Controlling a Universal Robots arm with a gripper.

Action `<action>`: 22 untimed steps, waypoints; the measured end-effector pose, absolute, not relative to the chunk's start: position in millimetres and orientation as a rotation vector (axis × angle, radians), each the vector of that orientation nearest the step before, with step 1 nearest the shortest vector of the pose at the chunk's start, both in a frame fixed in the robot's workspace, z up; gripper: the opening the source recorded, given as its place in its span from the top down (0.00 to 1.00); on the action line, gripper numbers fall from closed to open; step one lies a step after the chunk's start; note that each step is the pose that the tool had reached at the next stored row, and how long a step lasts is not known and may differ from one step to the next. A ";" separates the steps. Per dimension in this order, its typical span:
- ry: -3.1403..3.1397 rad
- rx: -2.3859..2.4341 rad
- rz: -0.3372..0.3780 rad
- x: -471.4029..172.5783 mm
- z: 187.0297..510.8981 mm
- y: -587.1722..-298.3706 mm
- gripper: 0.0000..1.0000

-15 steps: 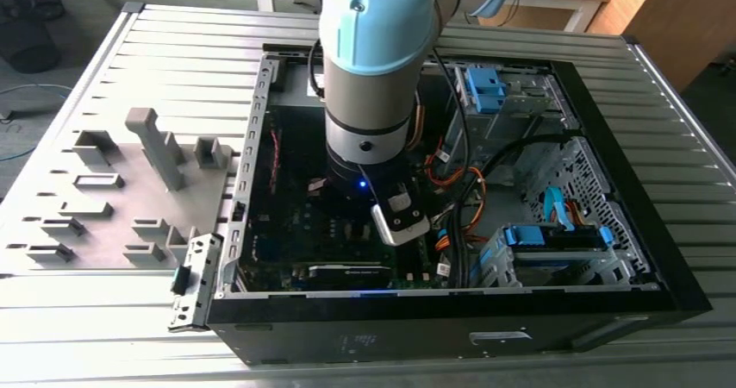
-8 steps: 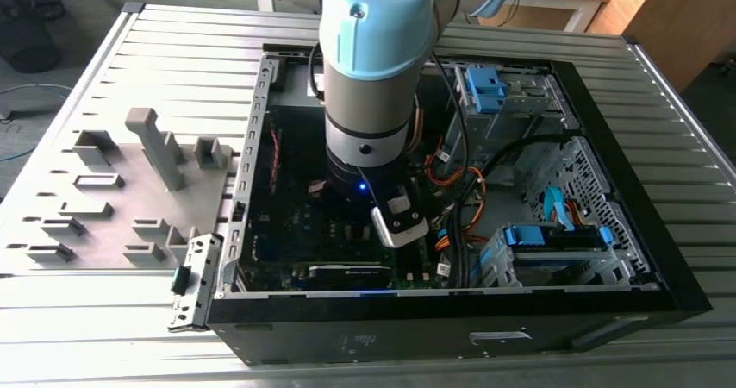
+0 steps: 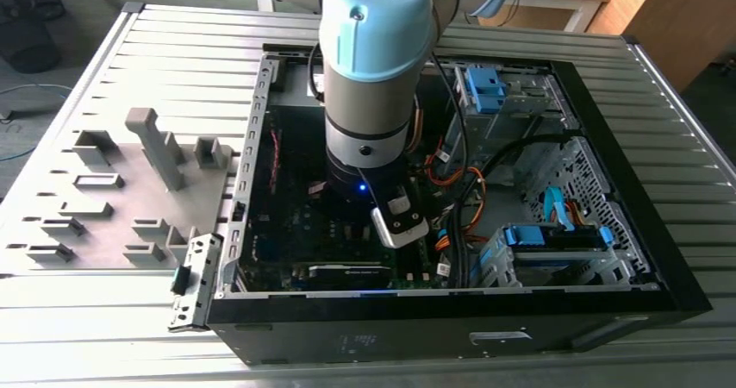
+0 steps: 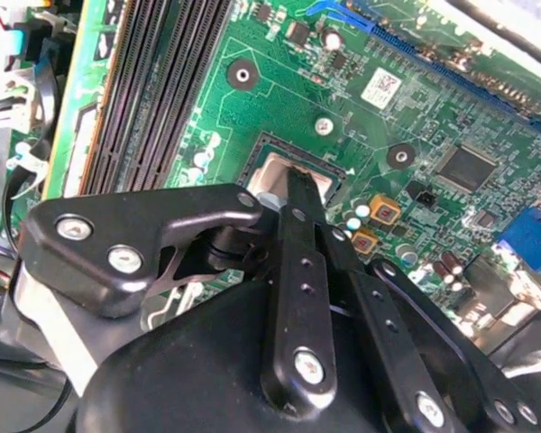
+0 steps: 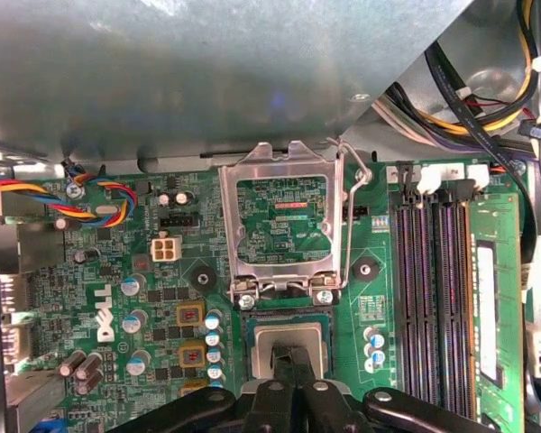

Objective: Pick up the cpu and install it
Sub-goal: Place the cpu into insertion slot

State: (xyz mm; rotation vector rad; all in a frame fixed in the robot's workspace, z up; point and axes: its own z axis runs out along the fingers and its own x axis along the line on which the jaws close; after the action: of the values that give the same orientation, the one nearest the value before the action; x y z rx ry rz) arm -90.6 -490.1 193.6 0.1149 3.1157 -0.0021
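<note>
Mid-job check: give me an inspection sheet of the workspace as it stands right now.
Surface: slatted metal table carrying the open computer case.
Job's things: cpu lying in the motherboard socket; socket frame hinged open beside it.
Clutter: grey fixture blocks at the exterior view's left.
Grippers: gripper right over the cpu, fingers together.
Cables: cable bundle along the case wall, apart from the socket.
Surroundings: wooden furniture beyond the table.

Probably a robotics lab: a slatted metal bench (image 3: 103,341) bears an open PC case (image 3: 460,343), grey fixture blocks (image 3: 157,147) at middle left, a robot arm (image 3: 371,78) above centre.
</note>
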 end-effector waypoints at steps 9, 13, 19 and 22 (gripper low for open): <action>3.115 0.115 0.001 -90.4 195.6 -489.8 0.89; 3.115 0.115 -0.001 -90.5 205.2 -490.0 0.89; 3.115 0.115 -0.001 -90.5 223.3 -490.0 0.89; 3.115 0.115 -0.001 -90.5 234.1 -490.0 0.89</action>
State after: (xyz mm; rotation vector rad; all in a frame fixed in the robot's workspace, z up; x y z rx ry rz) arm -90.5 -490.0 234.1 0.1148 3.1154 -0.0013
